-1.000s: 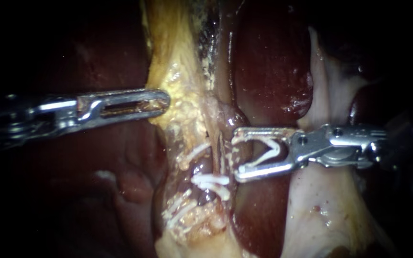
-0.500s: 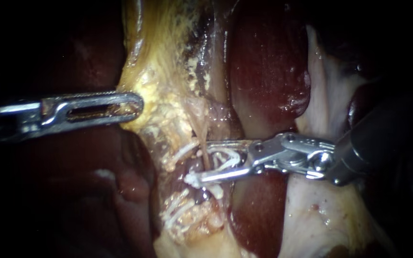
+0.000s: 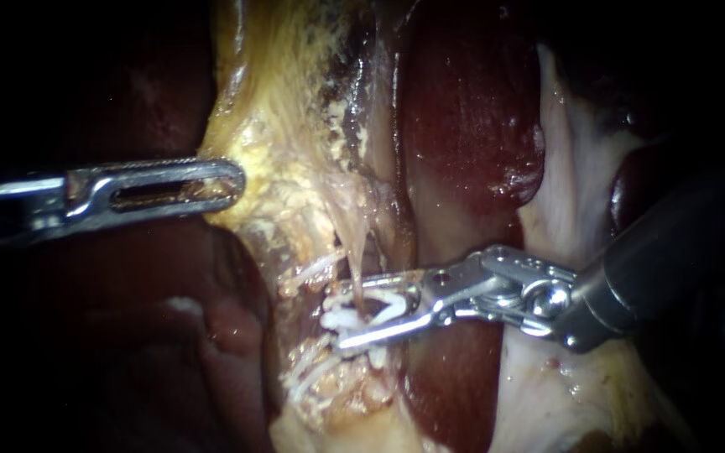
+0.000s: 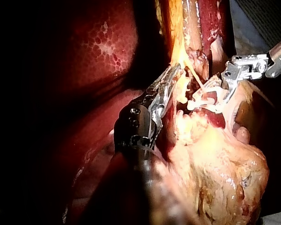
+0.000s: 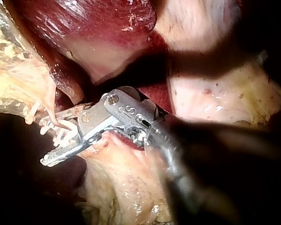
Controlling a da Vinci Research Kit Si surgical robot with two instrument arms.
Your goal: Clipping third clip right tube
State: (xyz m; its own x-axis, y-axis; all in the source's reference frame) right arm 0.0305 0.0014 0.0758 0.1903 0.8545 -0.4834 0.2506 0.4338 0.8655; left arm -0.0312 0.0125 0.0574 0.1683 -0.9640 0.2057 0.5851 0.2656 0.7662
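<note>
We read both instruments as bare metal. Left instrument (image 3: 237, 180): polished and mirror-bright, with fine teeth on the jaw edge. It pinches the yellow tissue (image 3: 287, 151), which looks rough, crumbly and greasy. Right instrument (image 3: 347, 312): brushed steel jaws and hinge, glossy rivet heads, shaft (image 3: 656, 260) dark satin. The clip (image 3: 392, 304) seated between its jaws looks like smooth, matt white plastic, and the other clips (image 3: 333, 320) on the tissue look the same. Liver (image 3: 472, 109): dark red, smooth, wet gloss with sharp highlights; the left wrist view shows a fine net-like mottling. Pale membrane (image 3: 564, 168): whitish, slick, faintly fibrous.
</note>
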